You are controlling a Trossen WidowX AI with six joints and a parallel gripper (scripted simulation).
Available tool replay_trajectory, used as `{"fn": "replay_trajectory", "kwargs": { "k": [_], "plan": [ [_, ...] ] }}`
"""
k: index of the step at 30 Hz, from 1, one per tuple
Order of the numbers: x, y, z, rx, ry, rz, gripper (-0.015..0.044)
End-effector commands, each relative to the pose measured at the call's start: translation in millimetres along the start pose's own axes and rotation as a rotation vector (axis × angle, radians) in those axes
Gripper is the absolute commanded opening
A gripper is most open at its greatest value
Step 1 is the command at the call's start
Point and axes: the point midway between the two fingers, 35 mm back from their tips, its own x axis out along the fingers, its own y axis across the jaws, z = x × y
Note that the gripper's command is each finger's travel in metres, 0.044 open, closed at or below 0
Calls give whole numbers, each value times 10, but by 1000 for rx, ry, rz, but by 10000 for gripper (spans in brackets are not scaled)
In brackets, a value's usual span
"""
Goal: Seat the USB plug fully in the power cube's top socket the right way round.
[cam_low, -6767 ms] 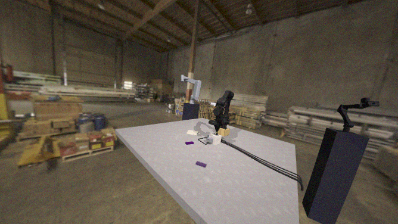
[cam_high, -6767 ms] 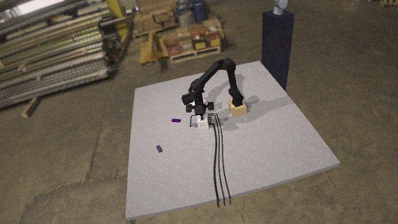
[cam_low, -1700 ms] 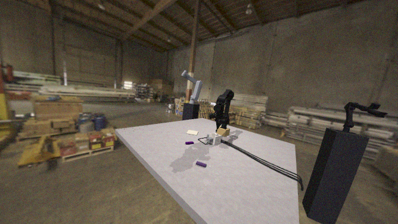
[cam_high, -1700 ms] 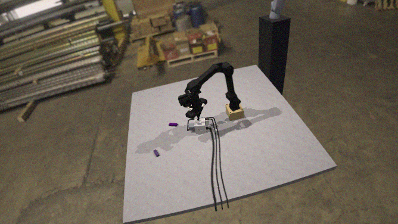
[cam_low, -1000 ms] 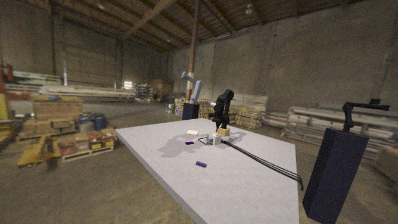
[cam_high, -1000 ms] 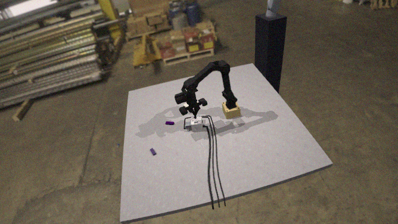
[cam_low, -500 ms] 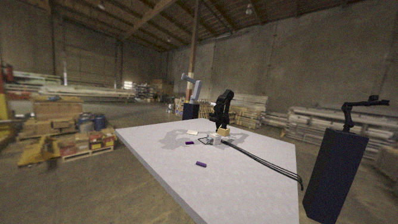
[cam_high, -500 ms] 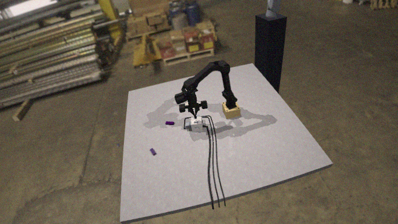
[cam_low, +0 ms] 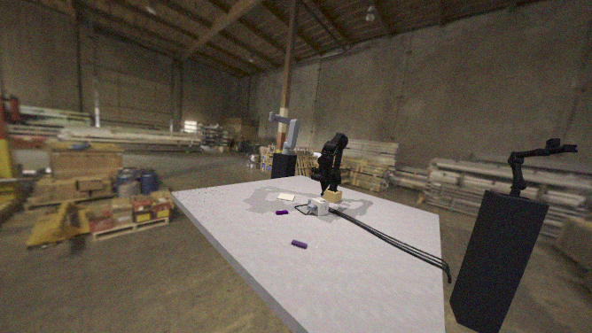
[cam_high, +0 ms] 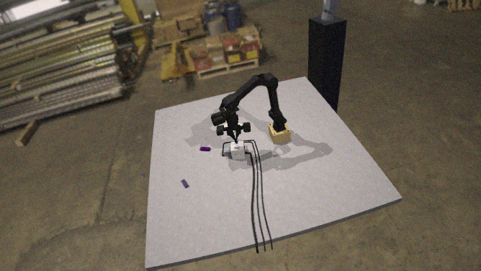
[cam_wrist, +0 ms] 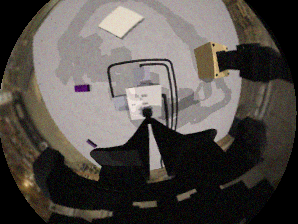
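Note:
The white power cube (cam_high: 238,153) (cam_low: 318,206) (cam_wrist: 139,98) stands near the middle of the table, with black cables leaving its sides. My gripper (cam_high: 235,139) (cam_wrist: 148,120) points straight down over the cube's top. It is shut on the small dark USB plug (cam_wrist: 147,113), which shows just at the fingertips over the cube's top face. The fingers hide most of the plug. I cannot tell how deep the plug sits in the socket. In the exterior view the arm (cam_low: 330,168) hides the fingertips.
Three black cables (cam_high: 258,202) (cam_low: 390,241) run from the cube to the table's front edge. Two purple sticks (cam_high: 204,148) (cam_high: 184,183) lie left of the cube. A white card (cam_low: 285,196) (cam_wrist: 121,22) lies behind it. The tan arm base (cam_high: 279,134) stands to the right. A black pillar (cam_high: 325,54) stands off the table.

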Motion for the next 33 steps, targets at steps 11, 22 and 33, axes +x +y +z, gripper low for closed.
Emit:
{"fn": "replay_trajectory", "kwargs": {
  "k": [11, 22, 33],
  "plan": [
    [14, 1, -9, 2, 11, 0, 0],
    [26, 2, -17, 5, 21, 0, 0],
    [39, 3, -25, 7, 32, 0, 0]
  ]
}}
